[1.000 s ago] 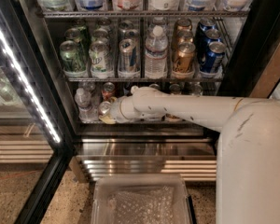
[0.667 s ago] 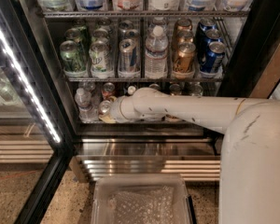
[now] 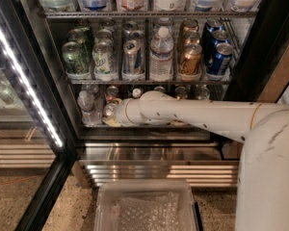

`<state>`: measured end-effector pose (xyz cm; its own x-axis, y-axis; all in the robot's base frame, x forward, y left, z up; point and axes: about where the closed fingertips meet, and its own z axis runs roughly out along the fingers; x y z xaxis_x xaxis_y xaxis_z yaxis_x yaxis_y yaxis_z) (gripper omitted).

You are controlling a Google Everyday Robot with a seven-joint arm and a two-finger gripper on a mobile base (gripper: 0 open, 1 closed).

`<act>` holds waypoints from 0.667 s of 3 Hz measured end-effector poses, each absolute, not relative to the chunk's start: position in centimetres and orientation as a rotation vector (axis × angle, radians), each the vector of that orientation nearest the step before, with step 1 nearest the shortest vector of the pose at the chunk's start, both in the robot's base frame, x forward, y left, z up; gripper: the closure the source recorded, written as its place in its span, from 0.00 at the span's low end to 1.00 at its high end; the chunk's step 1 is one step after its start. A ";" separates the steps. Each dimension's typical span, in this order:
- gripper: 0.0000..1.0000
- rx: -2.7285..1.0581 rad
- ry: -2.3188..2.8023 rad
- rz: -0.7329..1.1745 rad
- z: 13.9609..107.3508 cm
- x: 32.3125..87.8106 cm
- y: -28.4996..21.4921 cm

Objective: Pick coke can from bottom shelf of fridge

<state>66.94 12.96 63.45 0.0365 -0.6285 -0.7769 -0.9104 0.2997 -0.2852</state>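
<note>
My white arm reaches from the right into the fridge (image 3: 62, 143), along the bottom shelf (image 3: 149, 127). The gripper (image 3: 113, 115) is at the arm's left end, low over the shelf's front left part, and is mostly hidden by the wrist. A small red coke can (image 3: 109, 109) with a silver top stands right at the gripper's tip; I cannot tell whether it is touched. Another reddish can (image 3: 112, 92) stands just behind it. A small clear bottle (image 3: 85, 106) stands to its left.
More can tops (image 3: 181, 91) line the back of the bottom shelf. The shelf above holds green cans (image 3: 73, 57), silver cans, a water bottle (image 3: 162, 56), gold cans and blue cans (image 3: 220, 57). An LED strip (image 3: 26, 88) runs down the left. A clear tray (image 3: 145, 207) is below.
The arm has edged slightly to the right and up. The can at the gripper's tip has also shifted slightly.
</note>
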 end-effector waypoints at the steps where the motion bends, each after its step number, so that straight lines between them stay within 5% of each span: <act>1: 1.00 -1.341 1.628 0.299 66.7 65.6 10.6; 2: 1.00 -1.248 1.605 0.240 69.4 63.9 7.5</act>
